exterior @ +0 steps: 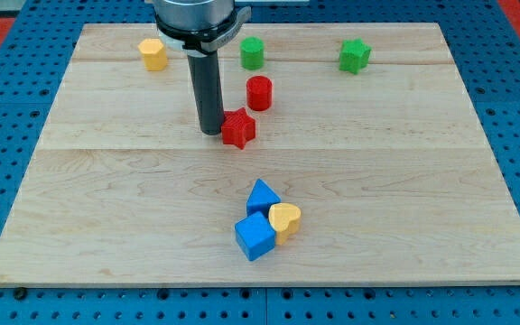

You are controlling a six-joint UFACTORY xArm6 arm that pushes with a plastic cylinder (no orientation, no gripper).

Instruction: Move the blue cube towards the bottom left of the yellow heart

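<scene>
The arm ends in a plain dark rod, so there are no jaws to be apart, together or clamped on anything. It comes straight down from the top middle of the frame, and the robot's "my tip" [211,132] sits on the wooden board [106,199], a bit above the middle. Just to the right of that tip is the red star [237,128], so close that it looks like they're touching, though that's hard to call for sure. A little up and right of the star is the red cylinder [259,93], and above that, near the top edge, is the green cylinder [252,53]. Further right along the top is the green star [354,56], and over on the upper left is a yellow block [153,54] that looks roughly hexagonal. The task stuff is well apart from the tip, down in the lower middle of the frame: the blue cube [255,236] is pressed against the lower left side of the yellow heart [285,219], and a blue triangle [262,196] sits right above the cube, touching that same little cluster. Around the board is a blue pegboard surface [7,181] full of holes.
</scene>
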